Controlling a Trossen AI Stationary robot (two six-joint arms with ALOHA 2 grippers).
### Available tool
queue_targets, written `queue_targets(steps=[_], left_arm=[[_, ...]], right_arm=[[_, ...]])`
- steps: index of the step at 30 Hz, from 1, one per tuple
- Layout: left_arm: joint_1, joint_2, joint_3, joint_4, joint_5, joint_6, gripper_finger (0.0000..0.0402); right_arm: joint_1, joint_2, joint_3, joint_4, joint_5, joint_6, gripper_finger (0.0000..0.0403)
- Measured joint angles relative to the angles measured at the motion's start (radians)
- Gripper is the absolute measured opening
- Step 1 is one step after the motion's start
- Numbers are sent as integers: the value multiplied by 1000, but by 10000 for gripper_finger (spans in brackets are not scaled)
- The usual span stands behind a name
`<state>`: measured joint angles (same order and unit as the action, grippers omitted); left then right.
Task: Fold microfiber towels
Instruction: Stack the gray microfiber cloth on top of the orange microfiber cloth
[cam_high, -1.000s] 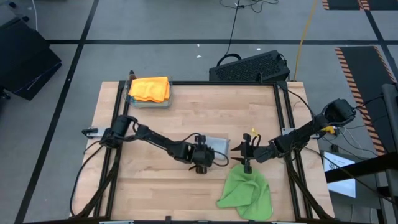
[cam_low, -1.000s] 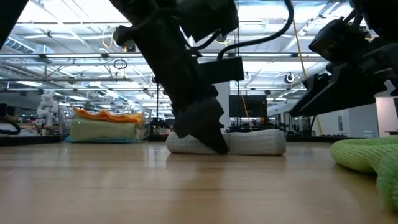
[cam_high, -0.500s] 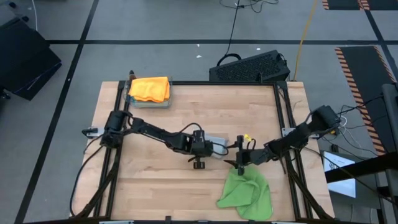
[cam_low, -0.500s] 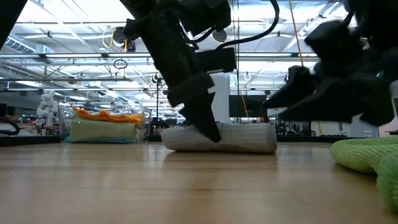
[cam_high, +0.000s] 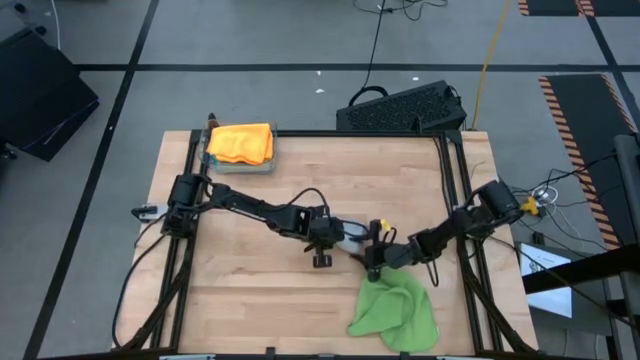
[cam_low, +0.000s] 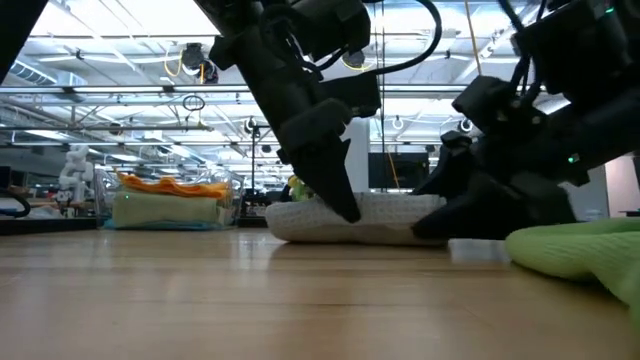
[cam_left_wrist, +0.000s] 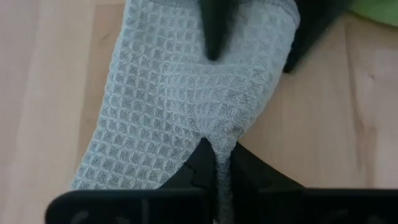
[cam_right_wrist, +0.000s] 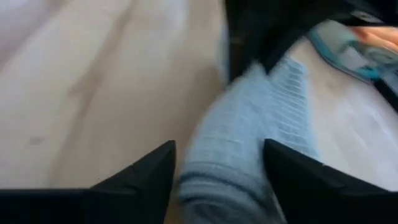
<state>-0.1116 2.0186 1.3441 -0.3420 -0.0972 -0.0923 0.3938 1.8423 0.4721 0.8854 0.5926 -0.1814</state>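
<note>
A light grey waffle-weave towel (cam_high: 349, 233) lies folded near the table's middle; in the low view the grey towel (cam_low: 385, 222) is a low roll. My left gripper (cam_left_wrist: 217, 154) is shut on it. My right gripper (cam_right_wrist: 221, 169) is open and straddles the towel's right end (cam_right_wrist: 249, 143), one finger (cam_left_wrist: 211, 34) over the cloth. A bright green towel (cam_high: 396, 310) lies crumpled at the near right. An orange towel (cam_high: 240, 142) tops a stack at the far left. My left gripper pinches a bunched fold at the grey towel's near edge (cam_left_wrist: 219, 134) between its two fingertips, slanting down from the table's left. The cloth puckers toward the fingers. The pinched edge is raised slightly while the remainder of the towel lies on the table. My right gripper: I cannot tell whether its fingers touch the towel.
The stack under the orange towel sits in a clear tray (cam_low: 170, 208) at the far left corner. A black case (cam_high: 405, 108) lies beyond the table's far edge. Bare wood stretches across the near left (cam_high: 250, 310).
My left gripper has risen a little and drawn the grey towel's pinched edge up with it; the towel now reads as one roll instead of two lumps. My right gripper has dropped and gone toward the table's left, reaching the towel's right end.
</note>
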Motion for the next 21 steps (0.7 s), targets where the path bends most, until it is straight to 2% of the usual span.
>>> queue_targets(steps=[3,6,10,12,16,21], left_arm=[[0,0,0,-2,12,-9,19],[-5,0,0,-1,0,-28,41],[-34,0,1,-7,-160,-46,106],[-62,0,1,-9,-254,-17,145],[-124,0,1,8,-427,30,224],[-181,11,3,102,-515,57,292]], right_arm=[[-15,-4,-1,-6,12,0,174],[-25,-4,-1,-2,9,-1,105],[-35,-3,-2,24,8,3,23],[-36,-12,-4,29,8,2,16],[-55,-40,-6,28,5,43,40],[-90,-69,-6,17,-64,69,27]])
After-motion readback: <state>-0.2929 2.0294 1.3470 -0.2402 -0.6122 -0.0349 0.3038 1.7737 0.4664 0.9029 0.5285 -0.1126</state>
